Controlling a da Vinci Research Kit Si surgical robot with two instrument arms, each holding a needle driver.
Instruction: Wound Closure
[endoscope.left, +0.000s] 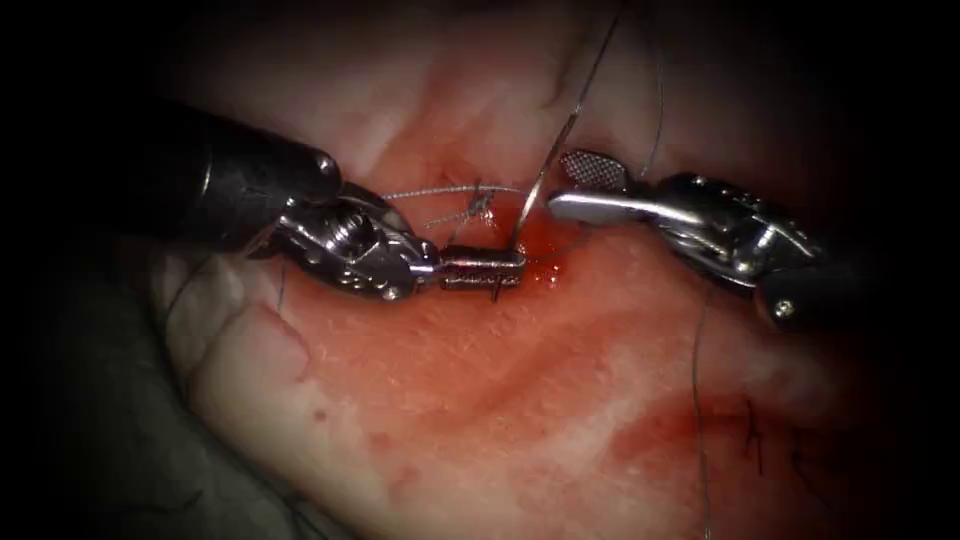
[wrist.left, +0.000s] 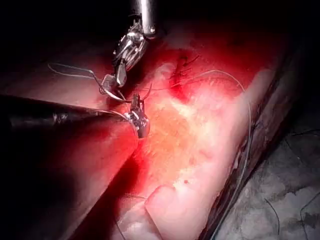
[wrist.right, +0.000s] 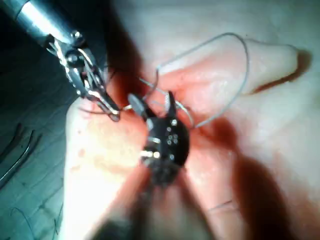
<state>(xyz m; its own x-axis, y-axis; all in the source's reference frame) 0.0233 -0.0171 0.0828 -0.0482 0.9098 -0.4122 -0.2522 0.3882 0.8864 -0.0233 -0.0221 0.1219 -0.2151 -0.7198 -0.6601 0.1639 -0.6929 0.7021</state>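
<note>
Over the tissue (endoscope.left: 480, 400), left pincer (endoscope.left: 500, 268) grips the needle (endoscope.left: 540, 185).

no readable text, label, brand, number or sign stands on anything in these views; nothing legible on either tool, nor on the tissue, the thread or the needle

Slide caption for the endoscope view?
Left claw shut on needle over cut; right claw open, holding nothing; knot on tissue.
</note>
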